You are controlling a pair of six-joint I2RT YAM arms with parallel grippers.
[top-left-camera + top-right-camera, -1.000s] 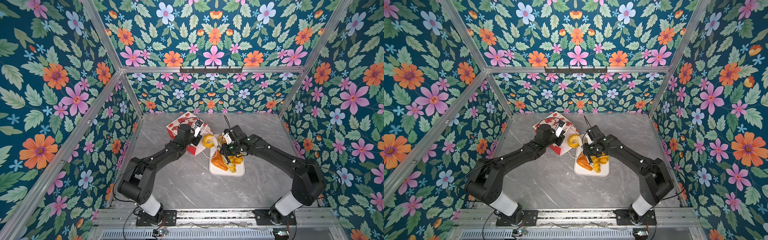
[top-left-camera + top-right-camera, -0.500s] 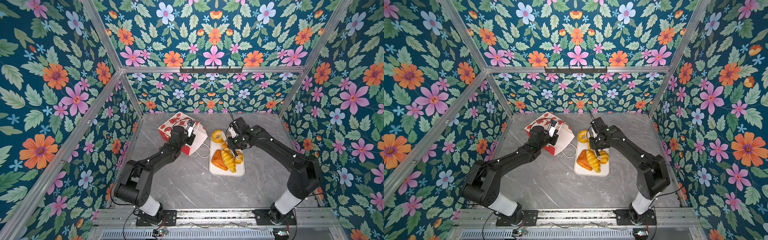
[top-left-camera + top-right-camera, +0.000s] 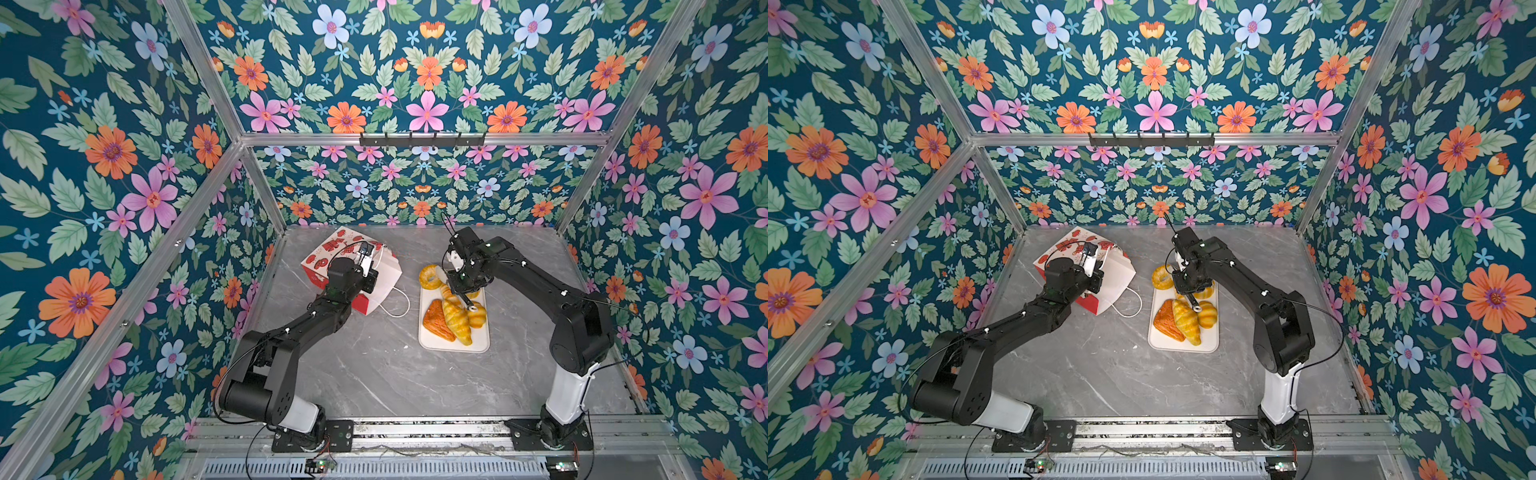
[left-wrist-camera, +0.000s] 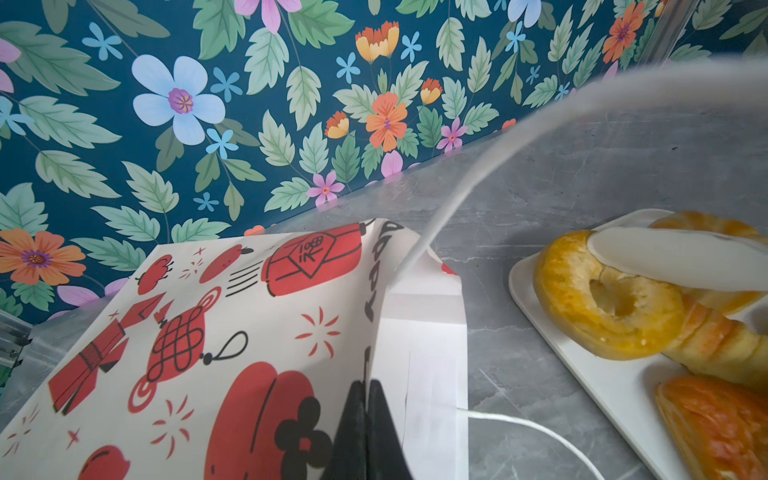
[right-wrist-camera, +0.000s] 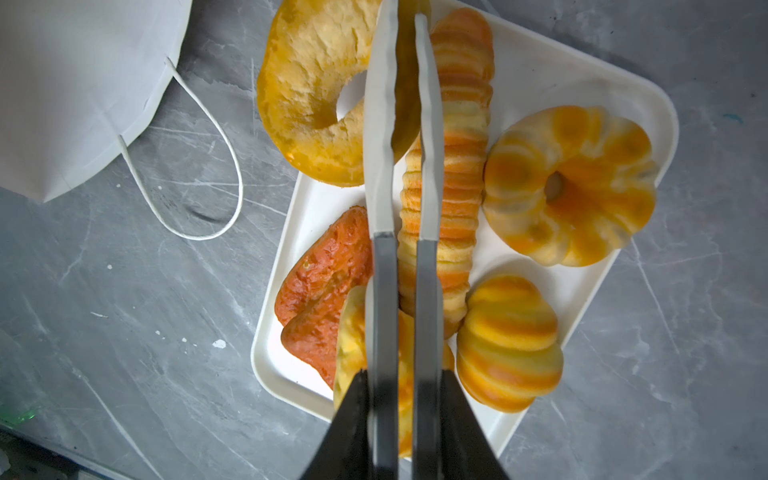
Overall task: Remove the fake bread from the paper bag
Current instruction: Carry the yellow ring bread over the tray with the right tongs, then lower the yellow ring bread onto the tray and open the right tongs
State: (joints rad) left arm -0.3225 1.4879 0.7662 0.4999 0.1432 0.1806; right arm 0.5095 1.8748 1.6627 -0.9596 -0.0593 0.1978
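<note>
**Grey marble-pattern table** (image 3: pixel 374 374): carries all items.

**Tall white paper bag with red printed figures** (image 3: pixel 388 276): tipped onto its side at the far left of the table, with the mouth end toward the tray. No view shows its inside.

**Flat white rectangular tray** (image 3: pixel 453 344): near the bag, not touching it.

**Glossy golden and orange toy bread** (image 3: pixel 455 318): six pieces counted in the right wrist view, all outside the bag. Five lie on the tray. The plain yellow ring (image 5: pixel 307 91) overhangs the tray corner nearest the bag.

**Left claw** (image 4: pixel 366 399): black jaws pressed together on the bag's folded white edge.

**Right claw** (image 5: pixel 405 25): long pale fingers nearly together, with a slim gap and the rim of the plain yellow ring between them. It hangs above the ribbed orange loaf (image 5: pixel 457 137).

**Thin white cord handle** (image 5: pixel 199 237): loops on the table between bag and tray.

**Assessment:** unloading appears complete or nearly so, and the step in hand looks like putting the yellow ring on the tray.

**Recommended:**
- Set the ring down on the tray, open the right claw and raise it straight up before any sideways travel, so the fingers neither rake the loaf nor nudge the ring off the tray.
- Have the left claw turn the bag's mouth into view to confirm nothing remains inside.
- Then lay the bag down away from the tray and let go, minding the cord
</note>
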